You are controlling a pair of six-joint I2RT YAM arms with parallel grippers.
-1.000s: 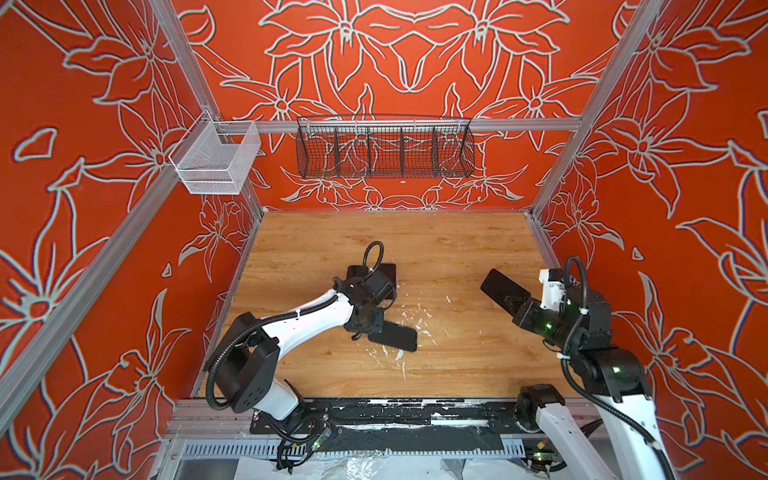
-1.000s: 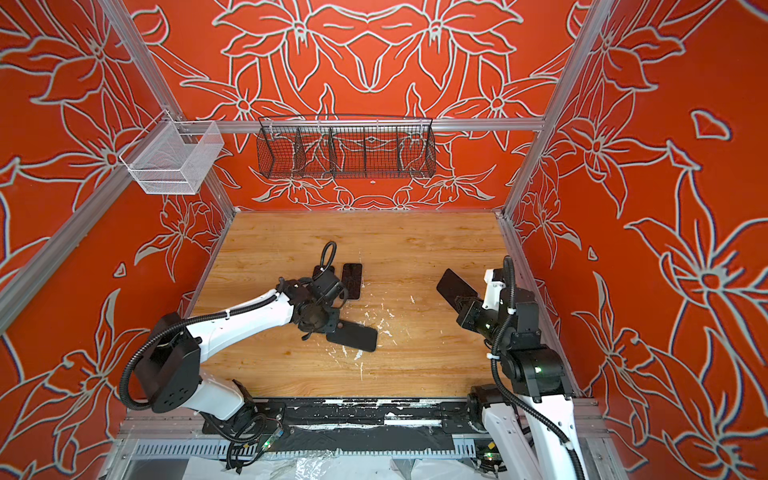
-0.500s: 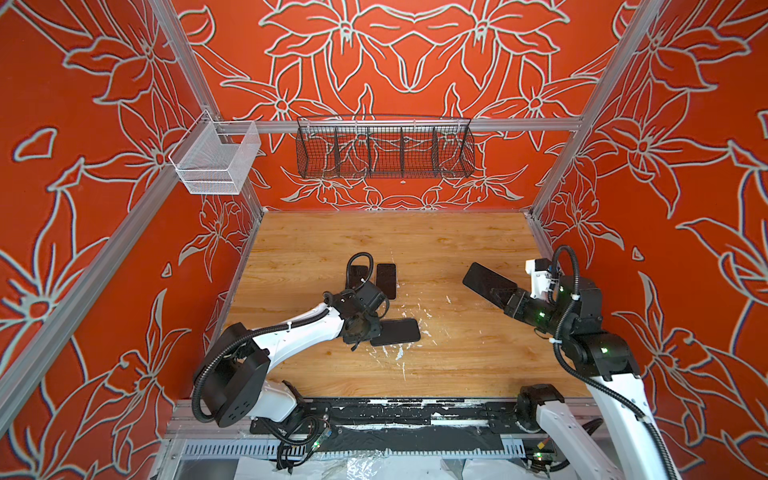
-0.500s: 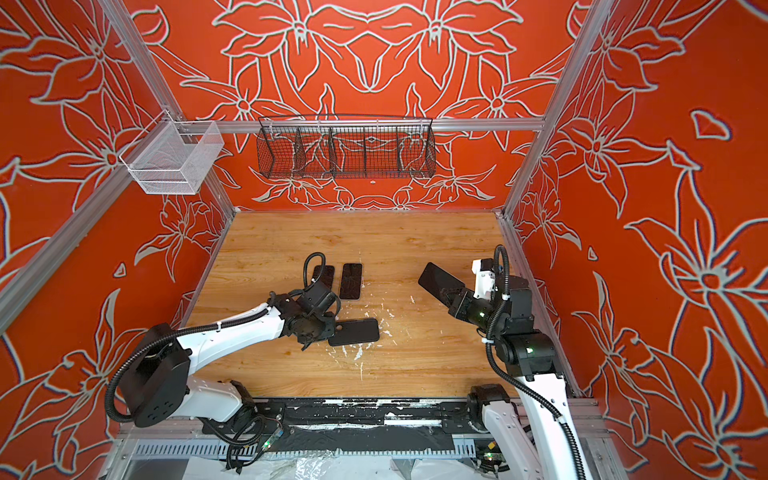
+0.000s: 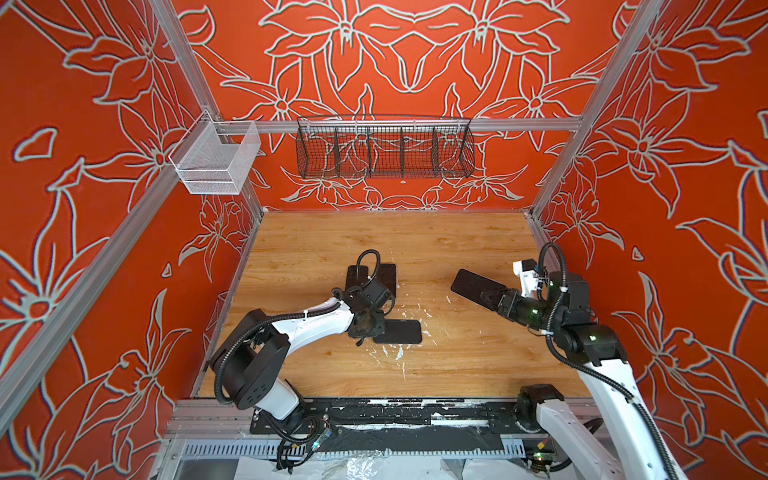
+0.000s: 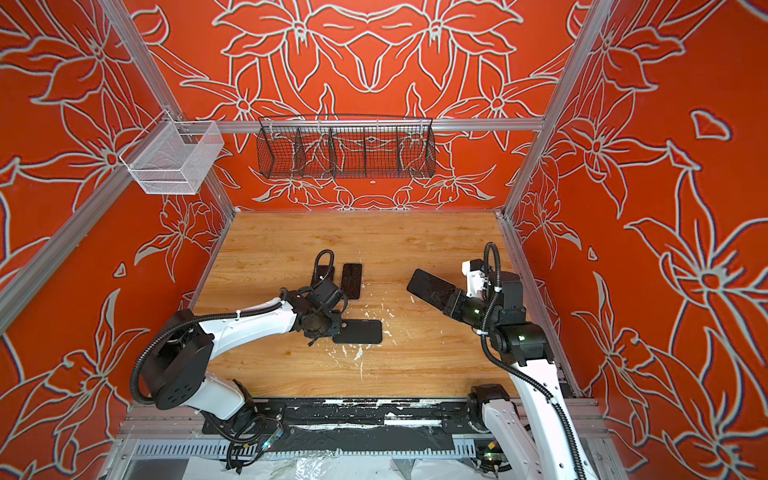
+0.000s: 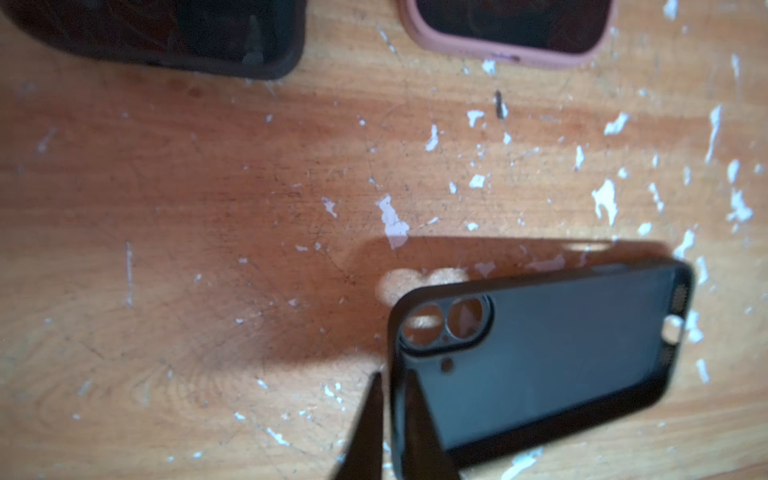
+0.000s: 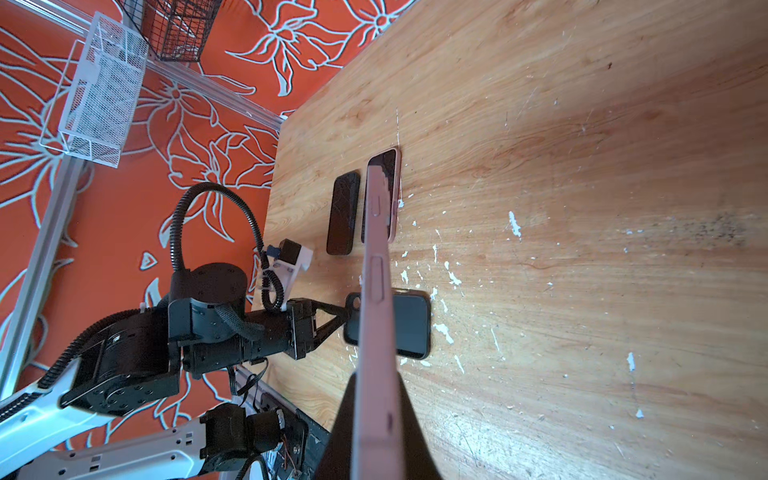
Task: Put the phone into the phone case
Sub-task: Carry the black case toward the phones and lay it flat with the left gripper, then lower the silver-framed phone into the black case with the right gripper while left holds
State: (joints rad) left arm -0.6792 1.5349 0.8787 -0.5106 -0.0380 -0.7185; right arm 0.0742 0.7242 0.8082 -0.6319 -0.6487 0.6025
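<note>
Since a second ago the phone case (image 5: 399,331) has been turned straighter, still held a little off the worktop (image 5: 436,249), and the right end effector (image 5: 488,297) has carried the phone (image 5: 471,286) inward.

In both top views the left end effector (image 6: 336,331) sits at the case's short end; the phone hangs tilted above the worktop, well apart from the case, pinched at one end by the right arm; behind the left arm a dark-cased phone (image 5: 356,275) and a pink-cased phone (image 5: 385,276) lie side by side, each case filled with its handset; a white mesh basket (image 5: 216,160) and a black wire basket (image 5: 384,149) on the walls show only wall pattern through their mesh.

In the left wrist view the phone case (image 7: 540,357) is seemingly hollow side up, wood showing through its camera cut-outs; the fingers (image 7: 368,424) straddle its end wall, narrowly parted, holding it up; the two filled cases lie beyond.

In the right wrist view the phone (image 8: 376,291) stands edge-on, pink, clamped between the pressing fingers (image 8: 340,415); the phone case (image 8: 411,324) lies past it with nothing but its own dark floor showing.
</note>
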